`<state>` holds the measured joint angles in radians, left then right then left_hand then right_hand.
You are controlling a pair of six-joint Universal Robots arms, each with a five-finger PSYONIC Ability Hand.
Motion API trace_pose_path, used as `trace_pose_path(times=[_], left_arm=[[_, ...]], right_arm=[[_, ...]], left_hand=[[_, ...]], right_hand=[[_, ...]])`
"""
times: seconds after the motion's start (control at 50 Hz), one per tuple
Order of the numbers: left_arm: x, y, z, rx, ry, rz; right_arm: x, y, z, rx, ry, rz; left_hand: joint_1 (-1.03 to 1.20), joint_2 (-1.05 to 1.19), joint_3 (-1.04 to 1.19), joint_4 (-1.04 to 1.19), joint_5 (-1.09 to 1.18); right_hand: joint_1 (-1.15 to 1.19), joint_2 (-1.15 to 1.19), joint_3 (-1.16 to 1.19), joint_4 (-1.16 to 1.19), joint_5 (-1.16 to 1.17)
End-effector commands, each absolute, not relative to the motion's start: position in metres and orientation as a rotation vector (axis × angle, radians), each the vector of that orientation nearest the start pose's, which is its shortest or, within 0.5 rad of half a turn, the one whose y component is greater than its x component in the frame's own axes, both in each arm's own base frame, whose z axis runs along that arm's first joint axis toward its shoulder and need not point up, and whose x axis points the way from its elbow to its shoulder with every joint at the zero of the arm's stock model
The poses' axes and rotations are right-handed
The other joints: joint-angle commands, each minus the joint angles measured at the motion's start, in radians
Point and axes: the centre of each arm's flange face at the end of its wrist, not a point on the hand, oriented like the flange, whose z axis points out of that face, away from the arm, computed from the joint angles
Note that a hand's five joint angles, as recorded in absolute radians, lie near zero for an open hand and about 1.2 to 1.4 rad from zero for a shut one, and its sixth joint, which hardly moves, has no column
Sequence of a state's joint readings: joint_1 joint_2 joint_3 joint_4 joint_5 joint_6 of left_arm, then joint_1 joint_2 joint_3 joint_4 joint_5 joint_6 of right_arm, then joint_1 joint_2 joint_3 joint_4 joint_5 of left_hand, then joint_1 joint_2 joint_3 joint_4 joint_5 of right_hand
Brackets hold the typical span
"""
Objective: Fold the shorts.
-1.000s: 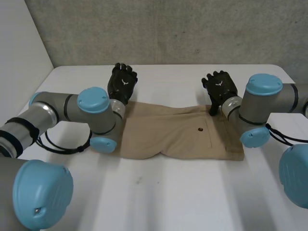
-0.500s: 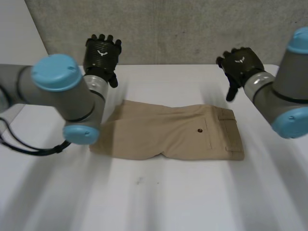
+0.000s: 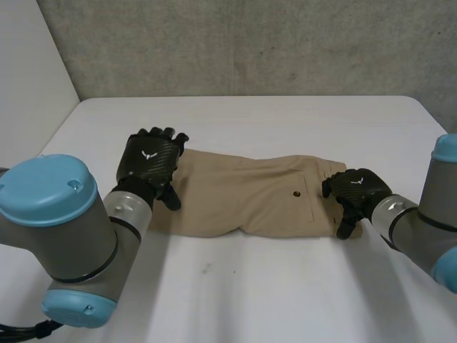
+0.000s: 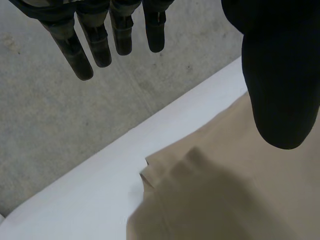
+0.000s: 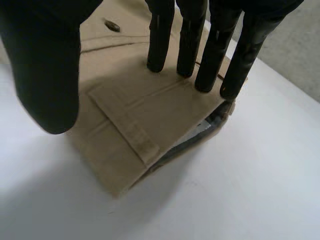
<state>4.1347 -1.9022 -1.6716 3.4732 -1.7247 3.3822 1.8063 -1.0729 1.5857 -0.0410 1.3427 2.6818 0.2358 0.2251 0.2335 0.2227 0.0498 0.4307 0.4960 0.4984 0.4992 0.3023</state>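
The tan shorts (image 3: 250,196) lie flat on the white table (image 3: 271,293), folded lengthwise, with the waistband at the right and the leg hems at the left. My left hand (image 3: 148,161) hovers over the hem end, open, its fingers (image 4: 92,45) straight above the far corner of the shorts (image 4: 225,190). My right hand (image 3: 357,189) is over the waistband end. It is open too, with its straight fingers (image 5: 185,40) pointing down at the shorts (image 5: 135,115) near the belt loop and its thumb held apart. Whether they touch the cloth I cannot tell.
A grey concrete wall (image 3: 250,43) stands behind the table's far edge, and a white wall (image 3: 28,93) rises at the left. A dark button (image 3: 296,193) marks the back pocket. Bare table lies in front of the shorts.
Both hands have come from beyond the far edge of the shorts over their two ends. The right hand's fingers have bent in slightly. The shorts have not moved.
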Motion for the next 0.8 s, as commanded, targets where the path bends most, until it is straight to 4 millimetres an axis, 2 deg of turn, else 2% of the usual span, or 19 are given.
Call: trace_pose_path(times=[0.02, 0.06, 0.16, 0.24, 0.28, 0.38, 0.48, 0.54, 0.56, 0.6, 0.62, 0.66, 0.68, 0.7, 0.76, 0.78, 0.8], left_arm=[[-0.29, -0.234, 0.197, 0.797, 2.283, -2.174], [-0.29, -0.234, 0.196, 0.8, 2.286, -2.17], [-0.29, -0.233, 0.197, 0.8, 2.286, -2.17], [-0.289, -0.232, 0.197, 0.798, 2.284, -2.172], [-0.289, -0.232, 0.197, 0.797, 2.285, -2.169], [-0.288, -0.232, 0.201, 0.792, 2.276, -2.183], [-0.288, -0.231, 0.205, 0.786, 2.266, -2.199], [-0.288, -0.23, 0.206, 0.784, 2.263, -2.203], [-0.288, -0.23, 0.207, 0.784, 2.262, -2.205], [-0.287, -0.23, 0.208, 0.782, 2.258, -2.207], [-0.287, -0.23, 0.208, 0.78, 2.259, -2.208], [-0.287, -0.231, 0.208, 0.779, 2.258, -2.21], [-0.287, -0.231, 0.208, 0.778, 2.258, -2.209], [-0.287, -0.231, 0.209, 0.773, 2.256, -2.21], [-0.285, -0.232, 0.21, 0.748, 2.248, -2.208], [-0.285, -0.233, 0.211, 0.741, 2.246, -2.208], [-0.283, -0.234, 0.212, 0.722, 2.239, -2.208]], right_arm=[[0.226, -0.314, 0.125, -1.048, 2.379, -1.675], [0.223, -0.317, 0.124, -1.038, 2.391, -1.675], [0.211, -0.324, 0.131, -1.007, 2.423, -1.71], [0.199, -0.327, 0.145, -1.01, 2.453, -1.741], [0.19, -0.327, 0.157, -1.054, 2.473, -1.764], [0.167, -0.33, 0.171, -1.228, 2.537, -1.795], [0.168, -0.334, 0.18, -1.501, 2.478, -1.88], [0.196, -0.329, 0.2, -1.679, 2.301, -2.016], [0.218, -0.321, 0.209, -1.76, 2.174, -2.069], [0.243, -0.31, 0.216, -1.824, 2.031, -2.113], [0.267, -0.298, 0.221, -1.877, 1.884, -2.15], [0.29, -0.284, 0.225, -1.912, 1.733, -2.179], [0.3, -0.278, 0.225, -1.93, 1.661, -2.184], [0.32, -0.264, 0.22, -1.974, 1.522, -2.17], [0.349, -0.241, 0.207, -2.048, 1.305, -2.115], [0.365, -0.225, 0.197, -2.083, 1.171, -2.066], [0.373, -0.217, 0.191, -2.095, 1.115, -2.033]], left_hand=[[-0.031, -0.02, -0.029, -0.018, -0.02], [-0.031, -0.02, -0.029, -0.018, -0.02], [-0.034, -0.023, -0.032, -0.021, -0.023], [-0.034, -0.023, -0.032, -0.021, -0.023], [-0.034, -0.023, -0.032, -0.021, -0.023], [-0.034, -0.023, -0.032, -0.021, -0.023], [-0.034, -0.023, -0.032, -0.021, -0.023], [-0.037, -0.026, -0.035, -0.024, -0.025], [-0.037, -0.026, -0.035, -0.024, -0.025], [-0.037, -0.026, -0.035, -0.024, -0.025], [-0.037, -0.026, -0.035, -0.024, -0.025], [-0.037, -0.026, -0.035, -0.024, -0.025], [-0.037, -0.026, -0.035, -0.024, -0.025], [-0.04, -0.029, -0.038, -0.027, -0.028], [-0.043, -0.032, -0.041, -0.03, -0.031], [-0.043, -0.032, -0.041, -0.03, -0.031], [-0.043, -0.032, -0.041, -0.03, -0.031]], right_hand=[[0.593, 0.527, 0.525, 0.524, 0.546], [0.964, 0.898, 0.896, 0.895, 0.917], [0.966, 0.9, 0.898, 0.897, 0.919], [0.966, 0.9, 0.898, 0.897, 0.919], [0.966, 0.9, 0.898, 0.897, 0.919], [0.966, 0.9, 0.898, 0.897, 0.919], [0.966, 0.9, 0.898, 0.897, 0.919], [0.966, 0.9, 0.898, 0.897, 0.919], [0.966, 0.9, 0.898, 0.897, 0.919], [0.966, 0.9, 0.898, 0.897, 0.919], [0.966, 0.9, 0.898, 0.897, 0.919], [0.966, 0.9, 0.898, 0.897, 0.919], [0.966, 0.9, 0.898, 0.897, 0.919], [0.966, 0.9, 0.898, 0.897, 0.919], [0.966, 0.9, 0.898, 0.897, 0.919], [0.966, 0.9, 0.898, 0.897, 0.919], [0.966, 0.9, 0.898, 0.897, 0.919]])
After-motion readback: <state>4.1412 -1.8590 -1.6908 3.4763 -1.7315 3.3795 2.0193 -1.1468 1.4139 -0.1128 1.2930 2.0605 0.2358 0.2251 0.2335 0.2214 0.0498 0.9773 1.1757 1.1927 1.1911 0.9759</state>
